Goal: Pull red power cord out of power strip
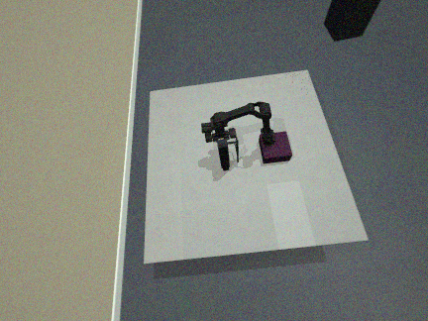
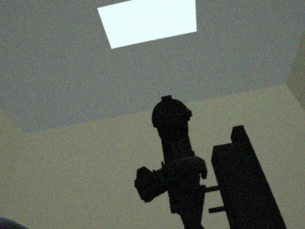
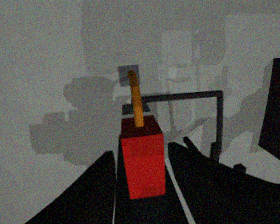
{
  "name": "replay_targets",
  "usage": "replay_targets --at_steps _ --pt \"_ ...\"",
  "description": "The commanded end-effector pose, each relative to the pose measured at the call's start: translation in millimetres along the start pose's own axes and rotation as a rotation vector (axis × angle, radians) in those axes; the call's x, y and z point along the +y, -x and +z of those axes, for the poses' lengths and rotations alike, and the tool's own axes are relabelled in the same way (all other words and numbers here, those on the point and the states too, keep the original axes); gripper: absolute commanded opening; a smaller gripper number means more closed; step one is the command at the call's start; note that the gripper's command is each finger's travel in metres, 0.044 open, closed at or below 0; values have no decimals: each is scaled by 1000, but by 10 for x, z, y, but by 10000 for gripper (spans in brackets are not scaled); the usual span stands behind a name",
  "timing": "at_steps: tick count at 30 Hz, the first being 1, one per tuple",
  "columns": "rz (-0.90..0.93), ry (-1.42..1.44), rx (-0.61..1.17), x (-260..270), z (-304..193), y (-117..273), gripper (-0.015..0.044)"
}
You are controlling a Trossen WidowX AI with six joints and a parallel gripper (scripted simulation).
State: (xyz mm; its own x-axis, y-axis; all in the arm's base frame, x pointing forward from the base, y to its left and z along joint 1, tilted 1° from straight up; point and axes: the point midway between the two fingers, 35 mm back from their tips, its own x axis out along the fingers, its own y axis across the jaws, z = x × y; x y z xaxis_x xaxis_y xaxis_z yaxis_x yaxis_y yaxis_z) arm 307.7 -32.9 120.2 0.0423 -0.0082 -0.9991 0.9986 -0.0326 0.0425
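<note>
tool [image 3: 144, 178]: fingers apart, astride red plug [image 3: 143, 162] | black frame [image 3: 188, 106] beyond | purple base [image 1: 275, 147] right

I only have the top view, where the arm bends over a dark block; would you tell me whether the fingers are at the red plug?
Observer: Yes, the wrist view shows the red plug between the two fingers.
Operator: Are they clamped on it?
Observer: No, they stand apart from it, holding nothing.
Operator: And the cord?
Observer: An orange cord runs from the plug to a small grey square.
</note>
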Motion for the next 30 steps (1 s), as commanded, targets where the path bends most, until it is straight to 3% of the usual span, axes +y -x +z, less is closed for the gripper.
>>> replay_targets --at_steps 1,9,13,21,30 --pt "-5 -5 3 -13 -9 -65 160" --pt "-5 -5 3 -14 -9 -107 160" --pt "-1 0 0 -4 -3 -82 55" --pt "-1 0 0 -4 -3 -82 2" --pt "-1 -1 0 6 99 -82 0"
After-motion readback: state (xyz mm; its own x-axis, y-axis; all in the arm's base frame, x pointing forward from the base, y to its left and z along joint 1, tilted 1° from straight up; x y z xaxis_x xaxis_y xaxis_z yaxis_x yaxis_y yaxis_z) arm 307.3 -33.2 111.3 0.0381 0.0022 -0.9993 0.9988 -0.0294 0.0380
